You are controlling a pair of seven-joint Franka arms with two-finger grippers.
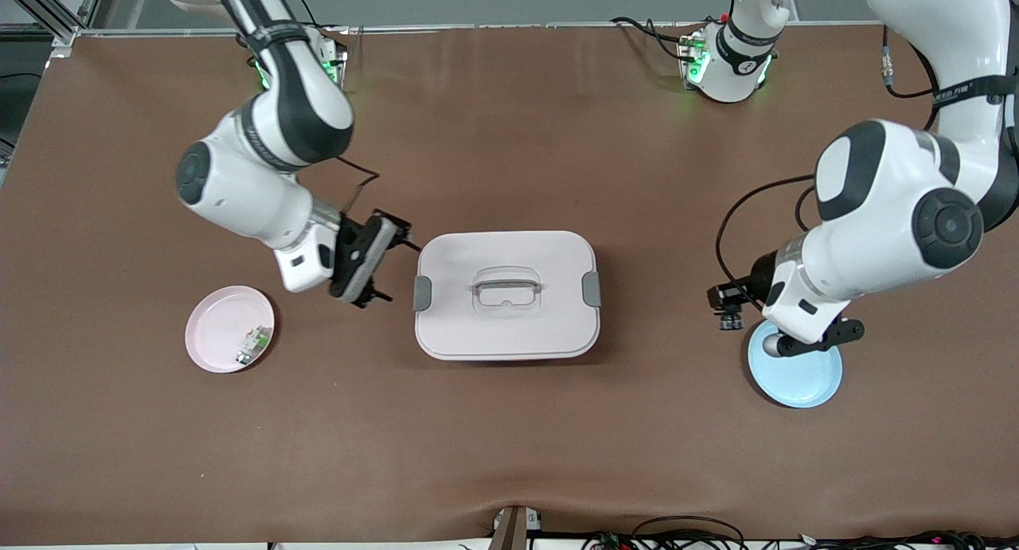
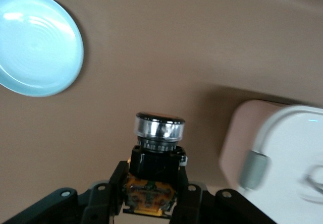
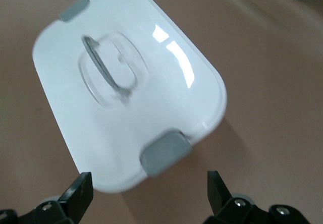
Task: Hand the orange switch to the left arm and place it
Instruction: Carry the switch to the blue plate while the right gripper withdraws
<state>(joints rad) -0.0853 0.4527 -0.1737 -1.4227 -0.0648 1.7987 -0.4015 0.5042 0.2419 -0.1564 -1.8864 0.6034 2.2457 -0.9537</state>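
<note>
The orange switch (image 2: 156, 153), a stubby black part with a shiny cap and an orange base, sits between the jaws of my left gripper (image 2: 153, 172). In the front view that gripper (image 1: 728, 307) hangs over the table between the box (image 1: 506, 327) and the blue plate (image 1: 796, 375). The white box with grey latches stands mid-table and also shows in the left wrist view (image 2: 282, 158). My right gripper (image 1: 374, 294) is open and empty, high over the box's end toward the right arm. In the right wrist view (image 3: 149, 186) its fingers flank the box's grey latch (image 3: 165, 152).
A pink plate (image 1: 215, 319) holding a small white-and-green component (image 1: 253, 345) lies toward the right arm's end of the table. The blue plate also shows in the left wrist view (image 2: 35, 40), with nothing on it there.
</note>
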